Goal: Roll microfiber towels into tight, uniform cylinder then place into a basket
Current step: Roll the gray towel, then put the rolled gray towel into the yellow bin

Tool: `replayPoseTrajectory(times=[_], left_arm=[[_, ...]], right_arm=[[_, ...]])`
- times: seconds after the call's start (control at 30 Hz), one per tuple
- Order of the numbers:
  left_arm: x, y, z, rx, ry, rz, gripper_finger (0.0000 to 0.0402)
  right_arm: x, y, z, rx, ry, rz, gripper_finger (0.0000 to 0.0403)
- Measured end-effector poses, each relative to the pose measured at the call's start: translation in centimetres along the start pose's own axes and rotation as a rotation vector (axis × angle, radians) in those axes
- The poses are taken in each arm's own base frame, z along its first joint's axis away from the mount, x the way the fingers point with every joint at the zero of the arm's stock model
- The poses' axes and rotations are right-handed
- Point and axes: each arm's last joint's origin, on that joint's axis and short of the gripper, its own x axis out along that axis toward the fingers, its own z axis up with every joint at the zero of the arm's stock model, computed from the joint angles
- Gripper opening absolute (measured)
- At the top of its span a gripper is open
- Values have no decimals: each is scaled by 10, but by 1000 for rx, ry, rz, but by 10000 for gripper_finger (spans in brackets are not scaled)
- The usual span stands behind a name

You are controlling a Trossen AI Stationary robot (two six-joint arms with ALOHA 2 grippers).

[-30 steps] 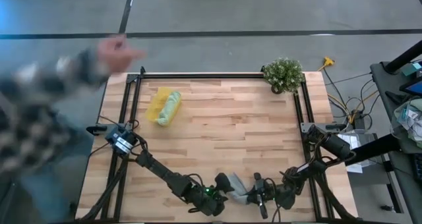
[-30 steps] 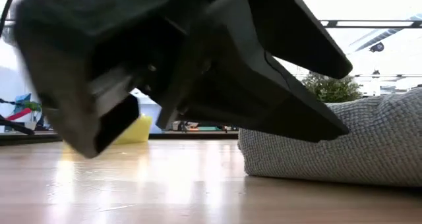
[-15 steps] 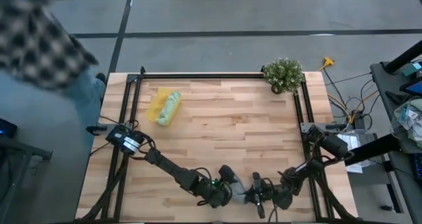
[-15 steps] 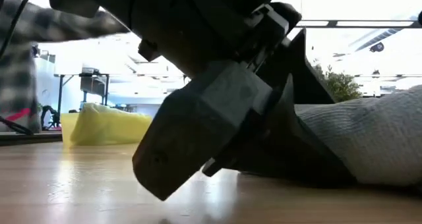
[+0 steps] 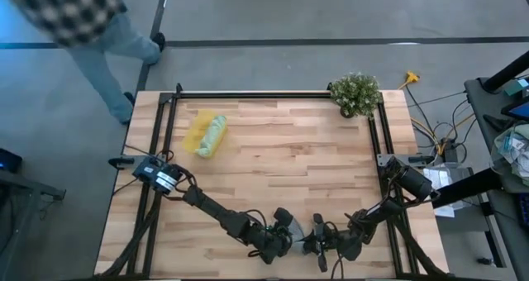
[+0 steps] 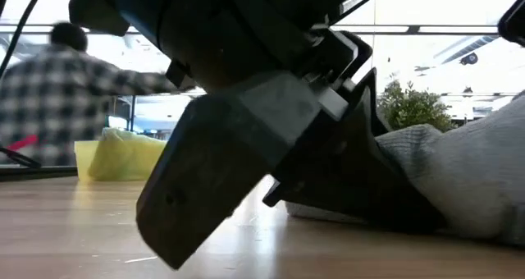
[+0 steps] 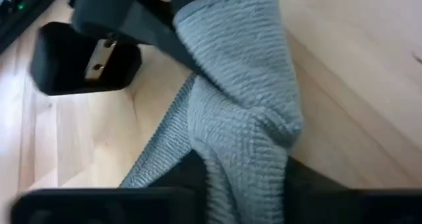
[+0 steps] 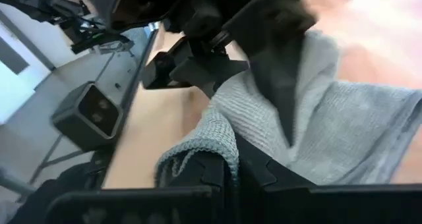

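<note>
The grey-blue microfiber towel [image 5: 298, 230] lies bunched at the table's near edge, between my two grippers. My left gripper [image 5: 286, 231] comes at it from the left and is shut on it. From the right, my right gripper [image 5: 315, 241] is shut on its other end. In the low view the towel [image 6: 472, 176] humps up behind the left gripper's dark fingers [image 6: 344, 172]. The yellow basket [image 5: 196, 129] stands at the far left with the rolled light green towel [image 5: 213, 136] lying in it. My left gripper pinches a gathered bunch of the towel [image 7: 245, 174] between its two fingers, slanting down from the table's left. Several layers rise crumpled beyond the fingers, while a flat part [image 7: 155, 158] lies on the table. My right gripper pinches a folded edge of the towel [image 8: 221, 141] between its two fingers, nearly level from the table's right. The cloth wraps over the fingertips and spreads slack behind them toward the left gripper.
A potted plant [image 5: 355, 92] stands at the far right corner. Black rails [image 5: 248, 94] frame the table's far, left and right sides. A person in a checked shirt [image 5: 78, 12] walks beyond the far left corner. Bare wood lies between the basket and the grippers.
My left gripper has moved down toward the towel, rolled at the wrist, and shut on it. The towel is now bunched higher between the two grippers. The person has walked away from the table's left side toward the far left.
</note>
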Motion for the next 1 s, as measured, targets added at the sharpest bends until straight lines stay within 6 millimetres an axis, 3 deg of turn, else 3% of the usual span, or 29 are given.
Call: replayPoseTrajectory(times=[0.13,0.4,0.67,0.83,1.0], left_arm=[[-3,2,0,-20,19,-3,14],[-25,23,1,-155,144,-7,6],[-50,40,-9,-270,326,37,4],[-73,64,-15,-334,417,128,3],[-111,101,-21,-395,452,259,3]], right_arm=[[1,-1,1,-23,-7,-11,9],[-1,1,8,-193,-26,-22,32],[-26,12,45,-423,-16,-105,102],[-51,18,67,-415,34,-105,139],[-72,24,69,-398,82,-67,155]])
